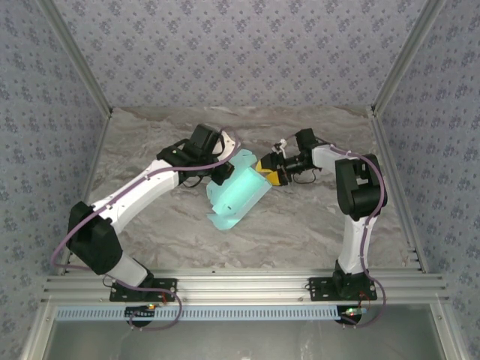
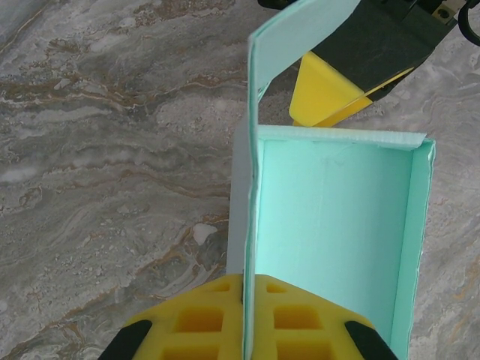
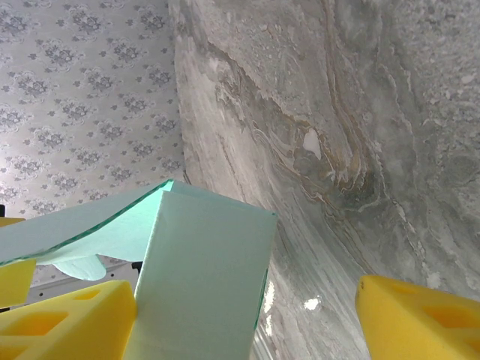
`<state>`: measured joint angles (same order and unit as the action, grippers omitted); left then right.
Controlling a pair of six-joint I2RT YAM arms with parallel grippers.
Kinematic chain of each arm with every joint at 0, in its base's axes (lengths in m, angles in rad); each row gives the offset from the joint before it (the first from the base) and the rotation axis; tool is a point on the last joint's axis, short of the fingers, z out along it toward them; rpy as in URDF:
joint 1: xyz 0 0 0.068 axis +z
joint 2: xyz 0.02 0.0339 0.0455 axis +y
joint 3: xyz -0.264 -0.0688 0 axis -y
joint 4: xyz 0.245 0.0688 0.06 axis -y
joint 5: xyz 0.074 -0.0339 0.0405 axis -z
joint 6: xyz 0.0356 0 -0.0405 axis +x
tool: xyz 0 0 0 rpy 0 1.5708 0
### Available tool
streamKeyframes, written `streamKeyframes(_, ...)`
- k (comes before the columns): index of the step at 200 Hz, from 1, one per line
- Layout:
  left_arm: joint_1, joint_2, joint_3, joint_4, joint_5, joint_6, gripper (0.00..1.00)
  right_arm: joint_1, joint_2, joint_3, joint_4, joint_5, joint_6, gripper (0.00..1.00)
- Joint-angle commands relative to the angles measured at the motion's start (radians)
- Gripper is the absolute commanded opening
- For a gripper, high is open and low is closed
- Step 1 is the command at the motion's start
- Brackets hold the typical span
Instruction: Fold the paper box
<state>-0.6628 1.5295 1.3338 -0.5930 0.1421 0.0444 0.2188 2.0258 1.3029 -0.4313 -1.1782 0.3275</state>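
The box [image 1: 238, 196], half-formed above the desk [image 1: 315, 225] middle, looks like light, flimsy card. Left tool [image 2: 244, 311] pinches one wall; right tool [image 1: 271, 174] stands spread. Grip flat panels beside creases, gently.

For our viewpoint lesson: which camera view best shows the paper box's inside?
The left wrist view: it looks straight into the paper box, showing its inner walls. The top view shows its whole outline, small; the right wrist view, an outer corner.
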Motion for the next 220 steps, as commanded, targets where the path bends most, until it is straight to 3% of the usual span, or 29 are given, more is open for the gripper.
streamKeyframes(1, 0.000, 0.013, 0.021, 0.091, 0.012, 0.005, 0.00, 0.030, 0.024, 0.015, -0.059, -0.018, -0.006, 0.79)
streamKeyframes(67, 0.000, 0.010, 0.021, 0.075, 0.005, 0.037, 0.00, 0.040, 0.026, 0.032, -0.071, 0.040, 0.048, 0.72)
streamKeyframes(144, -0.006, 0.003, -0.010, 0.076, -0.008, 0.075, 0.00, 0.019, 0.014, -0.015, 0.061, 0.056, 0.202, 0.75)
streamKeyframes(220, -0.021, 0.014, 0.007, 0.058, -0.055, 0.092, 0.00, 0.016, -0.026, -0.052, 0.084, 0.061, 0.239, 0.74)
